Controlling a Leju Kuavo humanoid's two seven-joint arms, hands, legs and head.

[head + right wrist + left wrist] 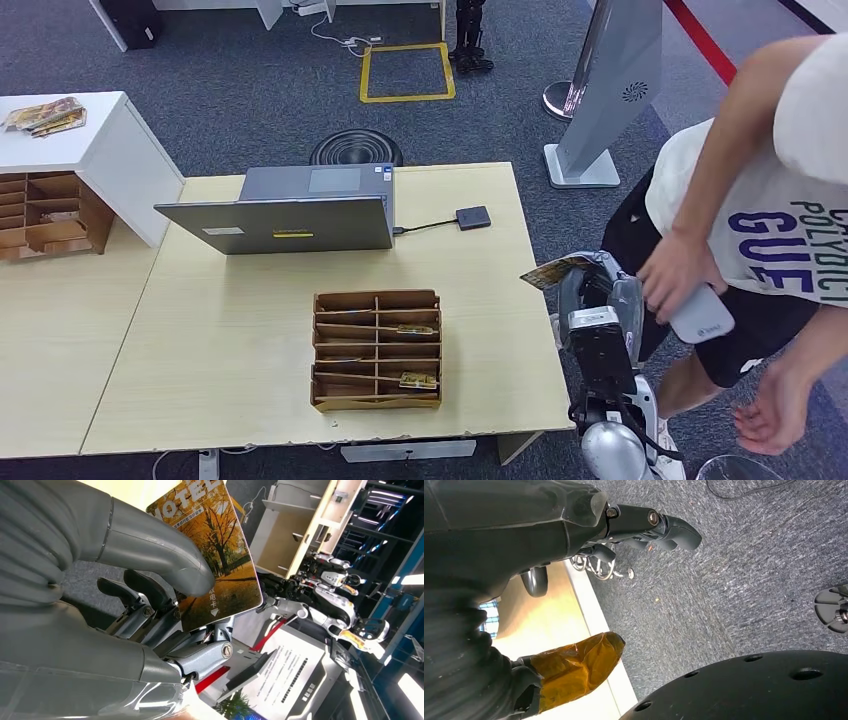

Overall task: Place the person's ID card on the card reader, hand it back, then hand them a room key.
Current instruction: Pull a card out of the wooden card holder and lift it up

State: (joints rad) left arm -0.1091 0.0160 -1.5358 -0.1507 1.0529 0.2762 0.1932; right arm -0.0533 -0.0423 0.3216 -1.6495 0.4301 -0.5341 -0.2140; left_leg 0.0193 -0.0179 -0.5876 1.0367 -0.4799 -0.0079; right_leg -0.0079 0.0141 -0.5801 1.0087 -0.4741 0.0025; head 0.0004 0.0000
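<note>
Right hand [590,290] pinches the room key [556,270] at right of frame, card's long axis pointing left. The person's hand [680,275] lies just right of it. Left hand [644,530]: fingers curled, empty.

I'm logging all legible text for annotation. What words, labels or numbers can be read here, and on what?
"OTEL", first letter hidden: room key card held by the right hand.
"GUE", cut off: person's shirt.
Small card print, laptop sticker, display board: too blurred.
</note>
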